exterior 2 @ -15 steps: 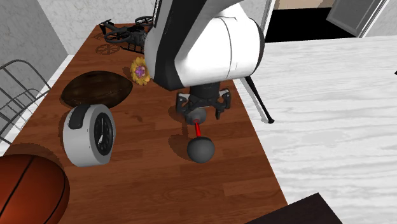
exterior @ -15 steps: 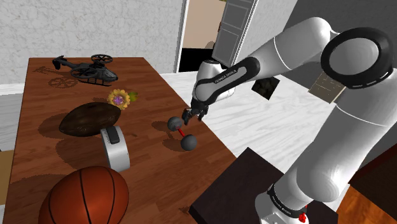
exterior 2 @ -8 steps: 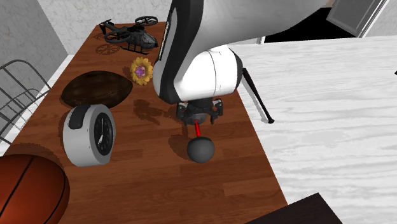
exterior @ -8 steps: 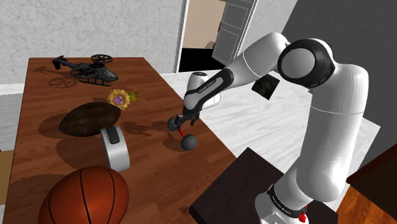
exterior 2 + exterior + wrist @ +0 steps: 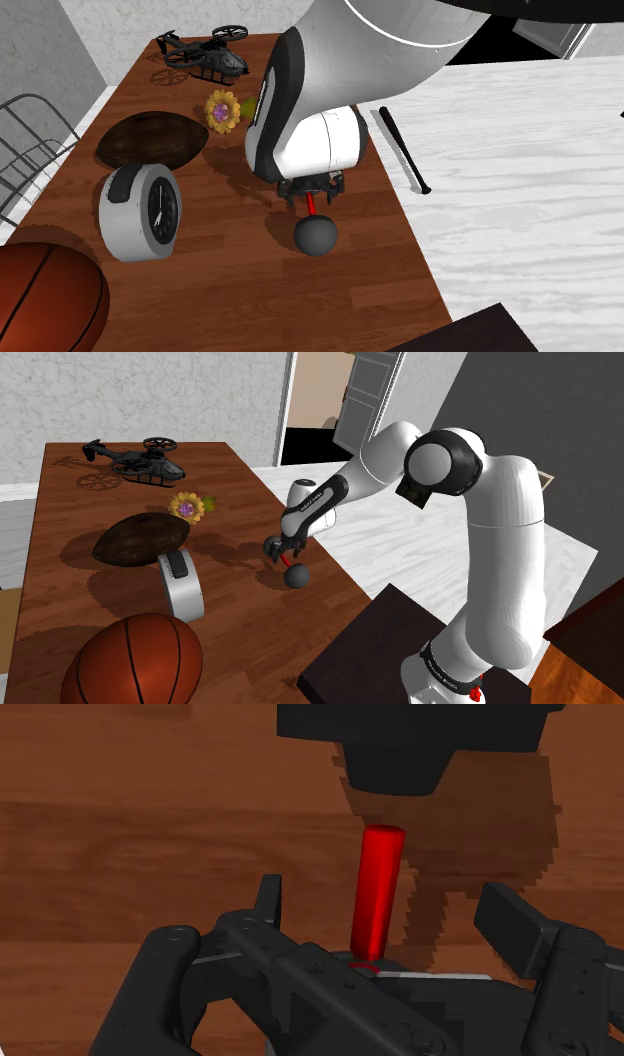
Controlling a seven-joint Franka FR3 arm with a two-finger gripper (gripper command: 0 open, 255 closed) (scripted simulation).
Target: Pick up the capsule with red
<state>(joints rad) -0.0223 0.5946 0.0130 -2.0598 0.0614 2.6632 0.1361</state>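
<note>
The task's object is a dumbbell-shaped piece: a red rod (image 5: 288,562) (image 5: 310,205) (image 5: 377,891) joining two dark grey balls. One ball (image 5: 295,577) (image 5: 315,235) lies free on the wooden table (image 5: 235,622), while the other sits under my hand. My gripper (image 5: 282,549) (image 5: 308,190) (image 5: 385,904) is low over the rod's far end. It is open, with one finger (image 5: 266,894) on each side of the rod and neither touching it. A dark end piece (image 5: 410,744) lies beyond the rod.
A brown football (image 5: 140,540), a grey clock (image 5: 182,584) and a basketball (image 5: 138,657) lie toward the shoulder view's left. A flower (image 5: 187,505) and a toy helicopter (image 5: 140,464) are further back. The table edge is close by, with a black bat (image 5: 403,150) on the floor.
The arm has folded down and the gripper has sunk from just above the dumbbell to straddle its red rod. The dumbbell has not moved.
</note>
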